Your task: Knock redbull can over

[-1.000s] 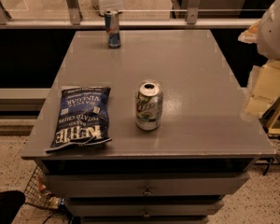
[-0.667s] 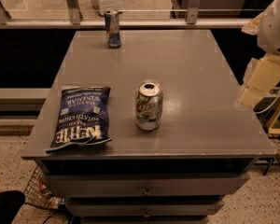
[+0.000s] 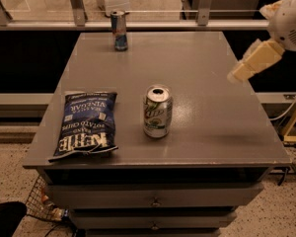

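Note:
The redbull can (image 3: 120, 30), slim, blue and silver with a red mark, stands upright at the far edge of the grey table (image 3: 197, 73), left of centre. My gripper (image 3: 238, 75), cream coloured, hangs over the table's right edge, pointing down and left. It is far to the right of the redbull can and nearer to me, touching nothing.
A wider white-and-green soda can (image 3: 157, 111) stands upright at the table's middle front. A dark blue chips bag (image 3: 86, 125) lies flat at the front left. A rail with glass panels (image 3: 153, 23) runs behind the table. Drawers (image 3: 153, 200) sit under the tabletop.
My gripper has moved to the left, from beside the table's right edge to over it. The cans and the bag have not moved.

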Robot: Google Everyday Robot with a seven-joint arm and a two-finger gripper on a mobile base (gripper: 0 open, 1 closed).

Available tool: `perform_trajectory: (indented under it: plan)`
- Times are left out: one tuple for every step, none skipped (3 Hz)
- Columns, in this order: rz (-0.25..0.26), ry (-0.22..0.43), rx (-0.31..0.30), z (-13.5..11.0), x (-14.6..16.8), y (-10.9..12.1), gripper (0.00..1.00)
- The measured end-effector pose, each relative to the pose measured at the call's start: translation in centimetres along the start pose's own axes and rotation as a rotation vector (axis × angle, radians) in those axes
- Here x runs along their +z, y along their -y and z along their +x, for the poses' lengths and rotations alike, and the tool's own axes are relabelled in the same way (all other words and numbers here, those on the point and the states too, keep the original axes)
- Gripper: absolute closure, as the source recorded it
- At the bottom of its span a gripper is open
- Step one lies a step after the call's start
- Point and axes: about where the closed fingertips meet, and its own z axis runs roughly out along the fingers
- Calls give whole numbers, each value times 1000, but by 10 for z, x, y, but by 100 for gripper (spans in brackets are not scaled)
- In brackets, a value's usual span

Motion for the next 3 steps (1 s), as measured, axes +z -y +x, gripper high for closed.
perform_trajectory:
  plan:
    - [76,237,78,-43,27,54,0]
    - [65,441,171,-84,37,75,0]
    - [66,438,168,-83,37,75,0]
